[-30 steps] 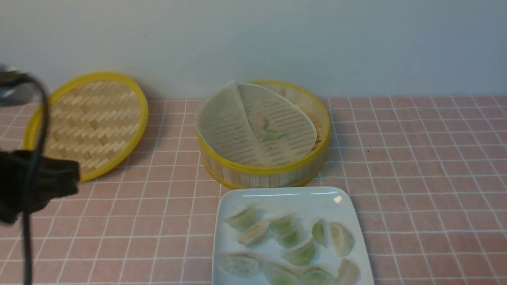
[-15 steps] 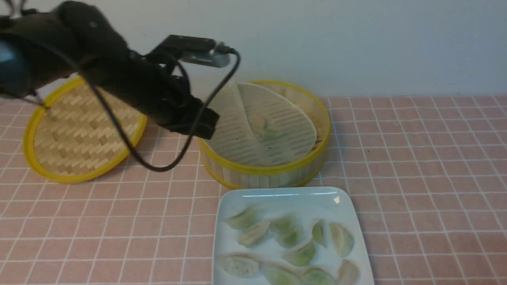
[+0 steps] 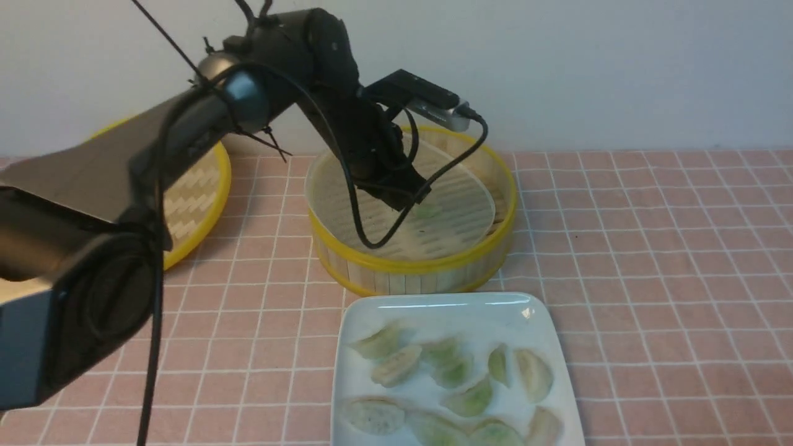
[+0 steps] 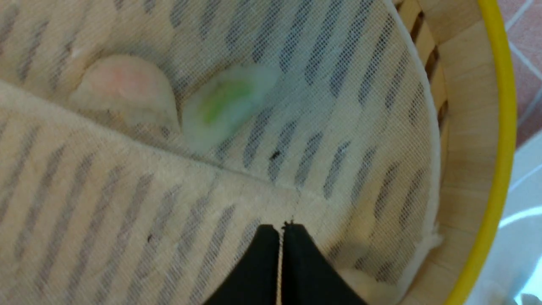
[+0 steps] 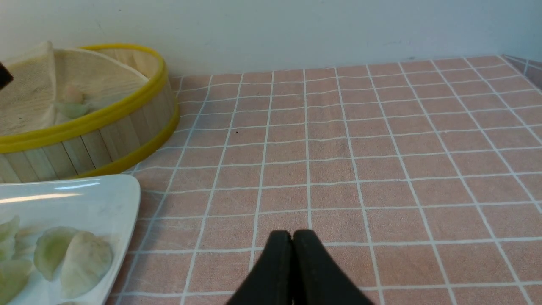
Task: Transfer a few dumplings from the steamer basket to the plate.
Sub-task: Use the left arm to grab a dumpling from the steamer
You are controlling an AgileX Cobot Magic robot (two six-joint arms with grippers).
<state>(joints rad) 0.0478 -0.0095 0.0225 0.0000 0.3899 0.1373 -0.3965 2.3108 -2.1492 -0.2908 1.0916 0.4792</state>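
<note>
The steamer basket (image 3: 409,267) stands at the middle back, its pale liner sheet (image 3: 461,217) folded up along one side. A green dumpling (image 3: 429,210) lies on the liner; the left wrist view shows it (image 4: 224,99) just beside a cream-pink dumpling (image 4: 125,91). My left gripper (image 3: 406,197) is inside the basket, shut and empty, its tips (image 4: 281,228) over the liner's fold and short of both dumplings. The white plate (image 3: 433,306) in front holds several dumplings (image 3: 458,371). My right gripper (image 5: 292,235) is shut and empty over the tiles, right of the plate (image 5: 106,199).
The flat woven yellow-rimmed lid (image 3: 198,192) lies at the back left, partly behind my left arm. A cable (image 3: 372,238) from the left wrist camera hangs into the basket. Pink tiled surface (image 3: 650,279) stretches to the right, with a wall behind.
My left arm swung in from the far left, passed over the lid and reached down into the basket. The dumplings, basket and plate have not moved.
</note>
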